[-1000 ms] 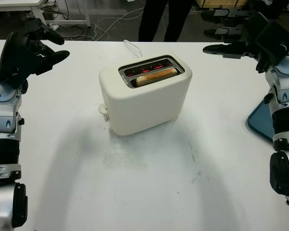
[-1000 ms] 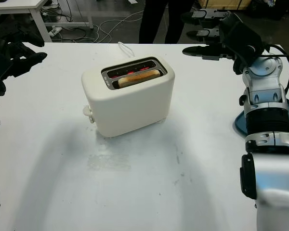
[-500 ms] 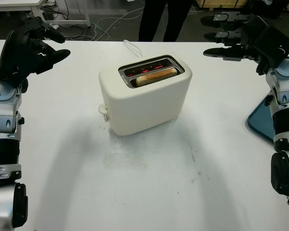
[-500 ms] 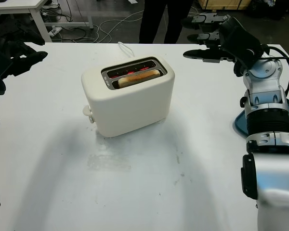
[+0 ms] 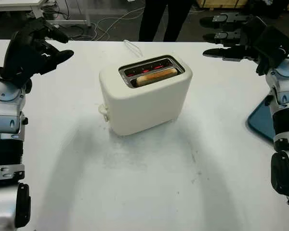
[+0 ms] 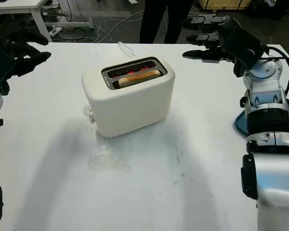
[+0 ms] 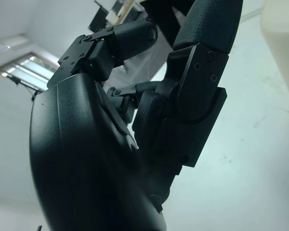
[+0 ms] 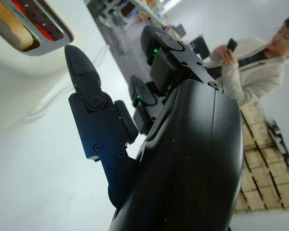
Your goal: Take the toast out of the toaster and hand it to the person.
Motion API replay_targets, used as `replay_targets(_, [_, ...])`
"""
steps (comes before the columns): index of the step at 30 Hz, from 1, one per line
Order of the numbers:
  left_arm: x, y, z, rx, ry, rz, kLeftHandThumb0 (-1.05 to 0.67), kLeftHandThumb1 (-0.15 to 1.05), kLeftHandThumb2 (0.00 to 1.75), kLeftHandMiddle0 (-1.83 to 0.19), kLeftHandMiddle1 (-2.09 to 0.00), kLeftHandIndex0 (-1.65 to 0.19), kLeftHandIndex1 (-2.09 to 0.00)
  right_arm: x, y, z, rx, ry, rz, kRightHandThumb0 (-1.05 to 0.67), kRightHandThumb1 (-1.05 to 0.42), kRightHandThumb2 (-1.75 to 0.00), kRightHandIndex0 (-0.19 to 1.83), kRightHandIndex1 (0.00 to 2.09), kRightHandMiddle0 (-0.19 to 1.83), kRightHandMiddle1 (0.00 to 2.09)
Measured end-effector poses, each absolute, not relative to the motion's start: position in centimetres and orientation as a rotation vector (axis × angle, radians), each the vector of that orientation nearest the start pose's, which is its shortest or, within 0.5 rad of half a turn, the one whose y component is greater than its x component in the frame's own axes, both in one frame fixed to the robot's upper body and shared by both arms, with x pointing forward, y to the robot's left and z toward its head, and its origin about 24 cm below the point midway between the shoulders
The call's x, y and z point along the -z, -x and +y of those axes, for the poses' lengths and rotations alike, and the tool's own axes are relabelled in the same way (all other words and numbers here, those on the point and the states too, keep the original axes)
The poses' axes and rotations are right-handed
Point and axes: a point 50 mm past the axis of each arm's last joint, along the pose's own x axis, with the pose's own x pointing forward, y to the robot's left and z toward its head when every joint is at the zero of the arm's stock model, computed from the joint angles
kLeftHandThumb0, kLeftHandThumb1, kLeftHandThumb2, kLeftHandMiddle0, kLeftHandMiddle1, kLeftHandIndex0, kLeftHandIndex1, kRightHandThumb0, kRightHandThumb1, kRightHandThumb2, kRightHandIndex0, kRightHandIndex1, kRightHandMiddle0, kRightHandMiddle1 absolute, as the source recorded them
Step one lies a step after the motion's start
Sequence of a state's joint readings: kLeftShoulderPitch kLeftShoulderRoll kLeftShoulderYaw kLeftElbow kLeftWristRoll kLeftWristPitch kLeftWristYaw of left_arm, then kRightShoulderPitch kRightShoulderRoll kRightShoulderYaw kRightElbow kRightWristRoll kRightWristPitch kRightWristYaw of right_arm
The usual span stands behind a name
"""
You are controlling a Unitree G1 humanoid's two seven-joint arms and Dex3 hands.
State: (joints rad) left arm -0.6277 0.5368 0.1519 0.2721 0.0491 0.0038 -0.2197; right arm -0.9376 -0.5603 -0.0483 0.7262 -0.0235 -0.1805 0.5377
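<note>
A cream two-slot toaster (image 5: 144,96) stands mid-table with red elements glowing in its slots. One slice of toast (image 5: 156,75) sits in the nearer slot, its top edge showing. My left hand (image 5: 41,41) hovers with fingers curled above the table's far left corner, well away from the toaster. My right hand (image 5: 221,36) is open over the far right of the table, fingers pointing left, level with the toaster's top but apart from it. A person in dark trousers (image 5: 161,19) stands behind the table's far edge.
The toaster's white cord (image 5: 131,47) trails off the far edge. A blue tray (image 5: 261,120) lies at the right edge beside my right arm. The same person (image 8: 260,62), in a light jacket, appears in the right wrist view, looking at a phone.
My left hand has drifted slightly right and forward. The right hand has shifted a little, staying open. The toaster and toast have not moved.
</note>
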Motion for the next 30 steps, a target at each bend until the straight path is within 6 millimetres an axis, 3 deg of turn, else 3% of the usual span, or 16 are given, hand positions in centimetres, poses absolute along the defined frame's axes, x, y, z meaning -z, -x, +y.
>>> replay_targets(19, [-22.7, -33.7, 21.7, 0.05, -0.498, -0.354, -1.04, 0.91, 0.01, -0.25, -1.34, -0.25, -1.14, -22.8, -38.8, -22.0, -0.374, 0.57, -0.278, -0.47, -0.74, 0.0, 0.66, 0.05, 0.65, 0.01])
replay_targets(30, [-22.7, -32.8, 21.4, 0.049, -0.501, -0.345, -0.91, 0.91, 0.0, -0.24, -1.24, -0.27, -0.99, -22.8, -38.8, -21.9, -0.374, 0.568, -0.278, -0.47, -0.74, 0.0, 0.68, 0.06, 0.67, 0.02])
